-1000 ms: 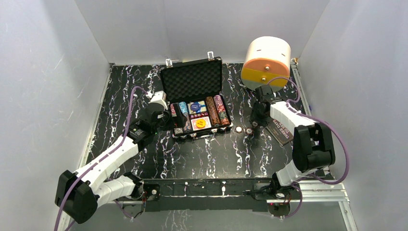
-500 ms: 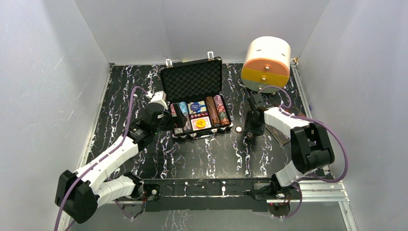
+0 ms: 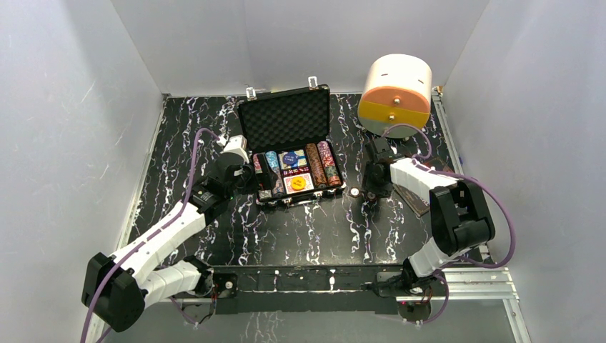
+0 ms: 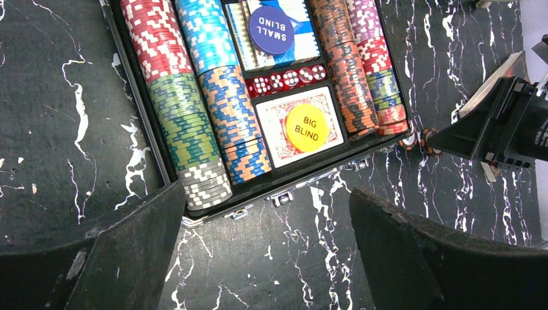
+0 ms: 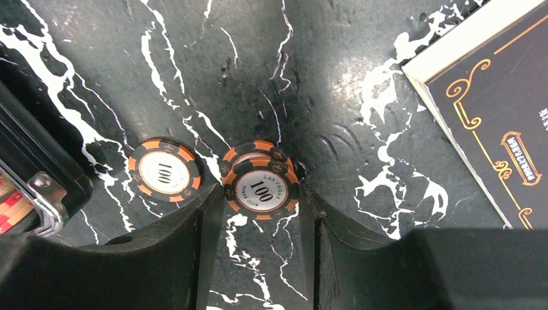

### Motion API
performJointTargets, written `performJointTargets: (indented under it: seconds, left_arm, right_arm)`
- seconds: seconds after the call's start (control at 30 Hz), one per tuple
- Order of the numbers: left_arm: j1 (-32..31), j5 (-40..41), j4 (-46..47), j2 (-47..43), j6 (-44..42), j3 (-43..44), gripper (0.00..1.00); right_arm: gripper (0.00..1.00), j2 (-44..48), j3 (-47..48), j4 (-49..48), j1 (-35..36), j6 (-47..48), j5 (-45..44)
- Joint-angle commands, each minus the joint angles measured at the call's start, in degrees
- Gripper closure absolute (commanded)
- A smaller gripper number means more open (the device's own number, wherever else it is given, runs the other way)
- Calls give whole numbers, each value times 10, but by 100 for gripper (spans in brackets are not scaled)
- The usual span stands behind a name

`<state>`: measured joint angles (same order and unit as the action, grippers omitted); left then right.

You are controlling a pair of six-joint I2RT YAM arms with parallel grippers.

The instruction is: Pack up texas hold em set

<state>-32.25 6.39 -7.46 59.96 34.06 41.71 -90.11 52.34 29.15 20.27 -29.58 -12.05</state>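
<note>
The black briefcase lies open mid-table, its tray holding rows of striped poker chips, red dice, a red-backed card deck under a yellow "BIG BLIND" disc, and a blue "SMALL BLIND" disc. My left gripper is open and empty above the case's front left corner. My right gripper is down on the table right of the case, its fingers part open on both sides of a small stack of orange-and-black 100 chips. One more loose 100 chip lies beside it, nearer the case.
A brown book lies on the table just right of my right gripper. A white-and-orange cylindrical box stands at the back right. White walls enclose the black marbled table.
My right gripper moved left from the book, came down over the right-hand loose chips and now has them between its part-open fingers. The left arm has not moved.
</note>
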Motion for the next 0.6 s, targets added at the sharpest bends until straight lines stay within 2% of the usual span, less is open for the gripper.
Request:
performJointTargets:
  seconds: [0.0,0.27,0.4,0.57]
  left_arm:
    - [1,0,-2,-3,-4,12,2]
    - [2,3,-10,-6,-7,9,2]
    - [2,3,-7,-6,-6,7,2]
    - [2,3,-5,-1,-7,10,2]
  right_arm:
    - [46,-9,14,-30,5,5,-5]
    - [44,-25,21,-14,5,4,-21]
    - [38,-18,21,-12,5,3,-17]
    - [35,-3,44,4,5,8,-21]
